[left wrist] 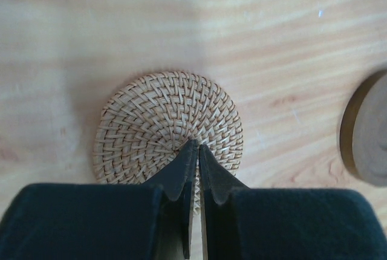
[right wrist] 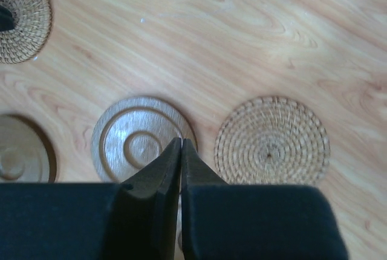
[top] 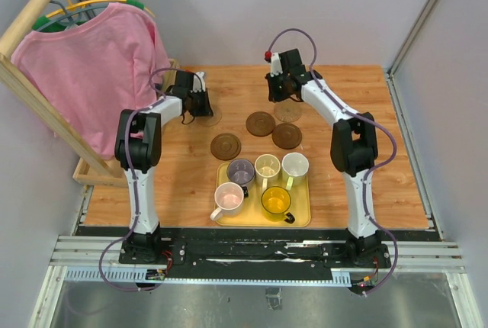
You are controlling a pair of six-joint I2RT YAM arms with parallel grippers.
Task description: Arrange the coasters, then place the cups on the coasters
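Three dark brown coasters [top: 260, 123] [top: 287, 136] [top: 226, 146] and two tan woven coasters [top: 288, 111] [top: 209, 120] lie on the wooden table. Five cups stand on a yellow tray [top: 305, 217]: purple-grey [top: 240, 172], cream [top: 268, 166], whitish [top: 295, 166], pink [top: 229, 199] and yellow [top: 275, 201]. My left gripper [top: 204, 110] [left wrist: 198, 146] is shut, tips over the middle of a woven coaster [left wrist: 157, 118]; I cannot tell whether they touch it. The right gripper [top: 279, 96] [right wrist: 181, 141] is shut above the edge of a grooved brown coaster [right wrist: 136, 142], beside a woven one [right wrist: 272, 140].
A pink shirt [top: 91, 61] hangs on a wooden rack [top: 30, 88] at the table's left edge, close to my left arm. Grey walls and a metal post [top: 415, 30] close the back and right. Another brown coaster [left wrist: 369, 130] shows at the left wrist view's right edge.
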